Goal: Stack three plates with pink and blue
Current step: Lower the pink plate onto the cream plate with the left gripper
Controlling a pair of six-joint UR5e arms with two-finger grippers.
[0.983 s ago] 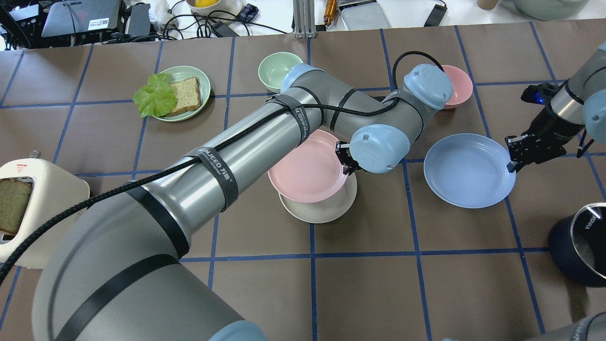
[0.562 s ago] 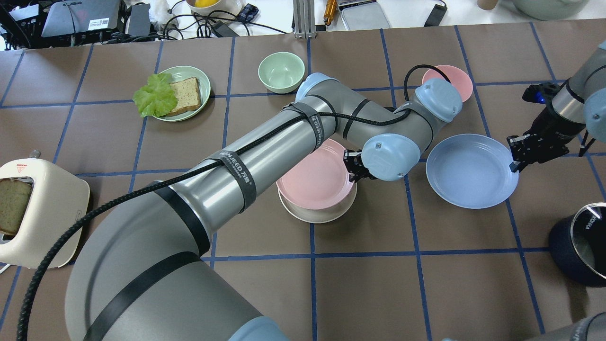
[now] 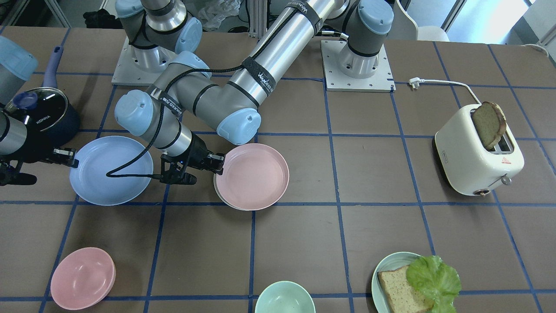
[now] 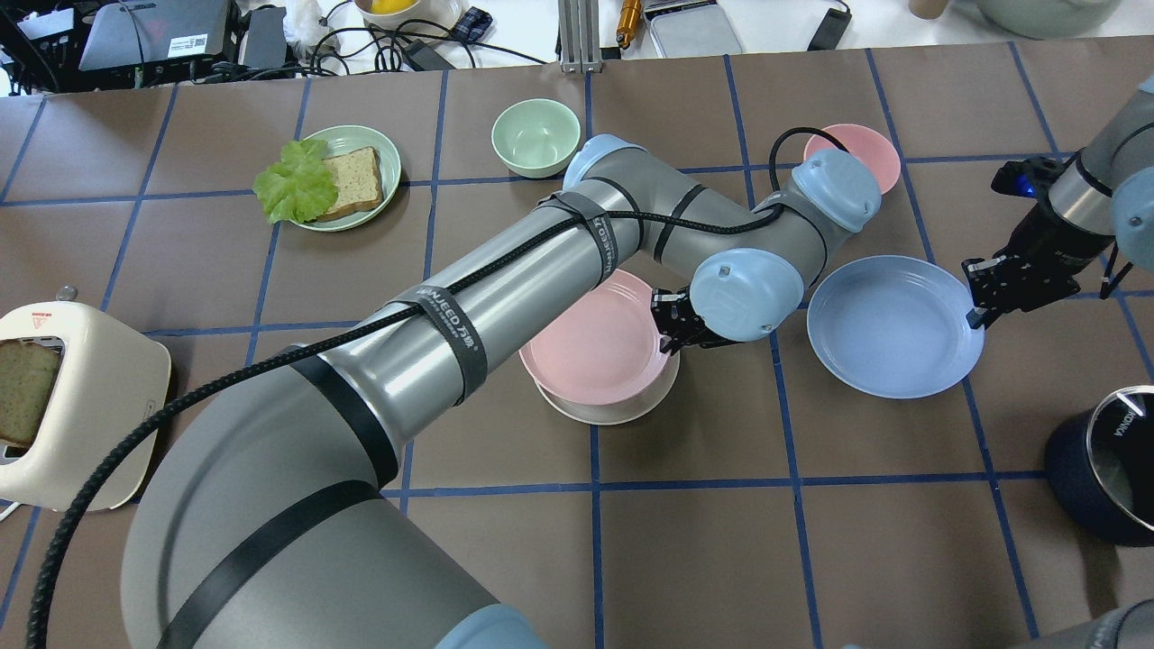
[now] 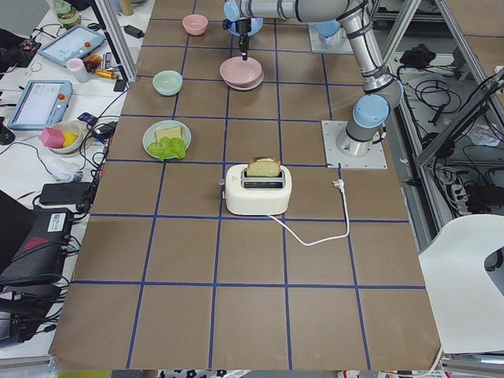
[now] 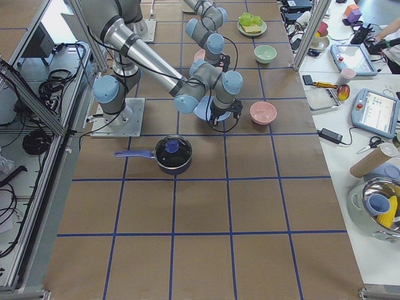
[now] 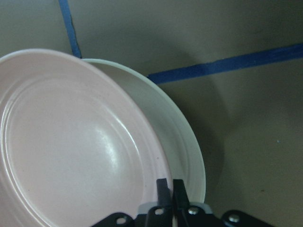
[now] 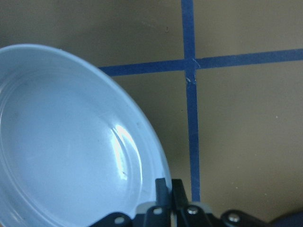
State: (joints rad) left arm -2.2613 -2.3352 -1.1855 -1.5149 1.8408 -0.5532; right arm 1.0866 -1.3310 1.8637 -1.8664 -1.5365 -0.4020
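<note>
The pale pink plate [image 4: 595, 347] lies over the cream-white plate [image 4: 622, 410], offset toward the far left, so the cream rim shows at the near right. My left gripper [image 4: 672, 324] is shut on the pink plate's right rim. In the left wrist view its fingers [image 7: 163, 189] pinch the pink plate [image 7: 71, 151] above the cream-white plate [image 7: 182, 142]. The pale blue plate [image 4: 892, 324] sits to the right. My right gripper [image 4: 978, 302] is shut on its right rim, which also shows in the right wrist view [image 8: 71, 151]. Both held plates are lifted.
A pink bowl [image 4: 870, 144] sits behind my left wrist, and a mint bowl [image 4: 535, 135] stands at the back centre. A teal plate with bread and lettuce [image 4: 334, 176] is at the back left. A toaster [image 4: 81, 397] is at the left edge and a dark pot [image 4: 1104, 469] at the near right.
My left arm has carried the pink plate right and nearer, so it covers more of the cream-white plate. The right gripper and the blue plate have barely moved.
</note>
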